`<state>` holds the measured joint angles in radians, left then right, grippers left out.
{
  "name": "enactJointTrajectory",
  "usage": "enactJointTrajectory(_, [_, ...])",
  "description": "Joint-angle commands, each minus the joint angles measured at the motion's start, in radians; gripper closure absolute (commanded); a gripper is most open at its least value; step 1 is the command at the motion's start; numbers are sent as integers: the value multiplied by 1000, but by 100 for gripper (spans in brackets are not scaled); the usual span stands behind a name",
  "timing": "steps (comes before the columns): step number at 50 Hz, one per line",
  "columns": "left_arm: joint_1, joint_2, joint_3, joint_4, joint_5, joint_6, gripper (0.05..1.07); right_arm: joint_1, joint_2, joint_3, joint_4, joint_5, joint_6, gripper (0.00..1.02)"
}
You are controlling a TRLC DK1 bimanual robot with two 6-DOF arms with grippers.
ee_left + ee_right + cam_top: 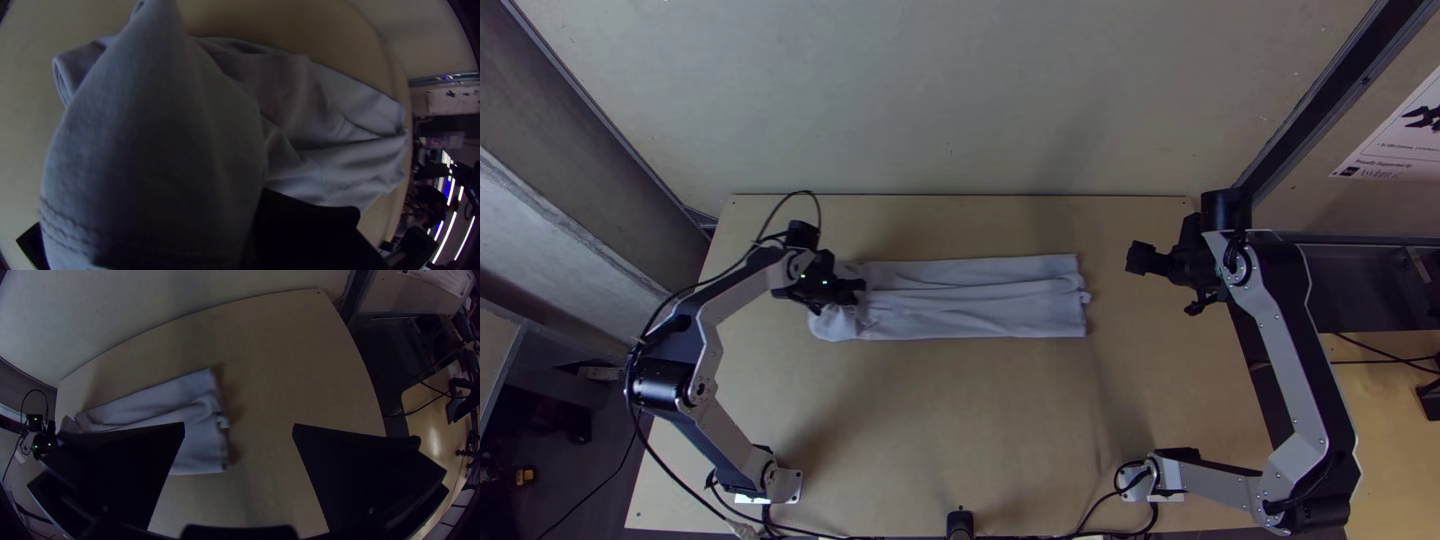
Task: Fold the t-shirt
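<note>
1. A pale panel (930, 100) stands beyond the far edge of the light wooden surface (950, 430), where two robot arms flank the work.
2. The right arm (1290, 370) stretches up its side of the surface, elbow bent outward. Opposite, the left arm (710, 360) angles inward from its base, with a black cable (665, 470) looping alongside.
3. Between them, a pale t-shirt (980, 300) lies on the surface as a long, narrow folded strip, nearer the far edge than the near one. Creases run along its length. Its left end is bunched at the left pincer, and some cloth rises close to that wrist's camera. The opposite end is fairly straight, with a small ruffle of folds poking out midway.
4. A printed poster (1395, 140) hangs at the upper right of the top view.
5. The right pincer (1163, 283) hangs apart from the t-shirt's right end, its two wide black fingers spread with nothing between them.
6. The left pincer (842, 290) meets the bunched left end. Fabric covers it in the wrist view, but its fingers are spread apart.
7. Twin rows of stitching (67, 222) cross the t-shirt's raised fabric.
</note>
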<state>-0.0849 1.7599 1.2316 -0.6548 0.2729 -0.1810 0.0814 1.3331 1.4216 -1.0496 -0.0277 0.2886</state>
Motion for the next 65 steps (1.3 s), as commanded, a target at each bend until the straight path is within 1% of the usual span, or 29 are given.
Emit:
enactJointTrajectory(1, [85, -36, 9, -62, -67, 98, 105, 6, -25, -33, 25, -6, 26, 3])
enactJointTrajectory(9, [208, -50, 55, -98, -153, 255, 104, -5, -29, -55, 46, -6, 26, 3])
enactJointTrajectory(23, [415, -28, 158, -117, -238, 489, 104, -46, -34, -70, 60, -5, 20, 3])
enactJointTrajectory(26, [441, -27, 186, -118, -261, 528, 104, -49, -34, -72, 63, -5, 18, 3])
enactJointTrajectory(30, [451, -34, 213, -118, -328, 586, 105, -54, -34, -76, 71, -5, 18, 3])
enactJointTrajectory(33, [451, -53, 235, -128, -347, 609, 104, -54, -35, -81, 76, -5, 18, 3])
enactJointTrajectory(38, [424, -96, 244, -143, -414, 644, 104, -52, -35, -89, 83, -5, 24, 3])
enactJointTrajectory(44, [347, -158, 247, -197, -514, 652, 104, -48, -34, -93, 99, -6, 26, 3])
enactJointTrajectory(50, [267, -229, 241, -206, -543, 646, 105, -48, -34, -96, 100, -6, 26, 3])
enactJointTrajectory(58, [154, -251, 249, -250, -661, 620, 104, -51, -37, -108, 100, -5, 24, 3])
enactJointTrajectory(65, [63, -247, 278, -309, -695, 569, 105, -68, -41, -118, 100, -5, 24, 3])
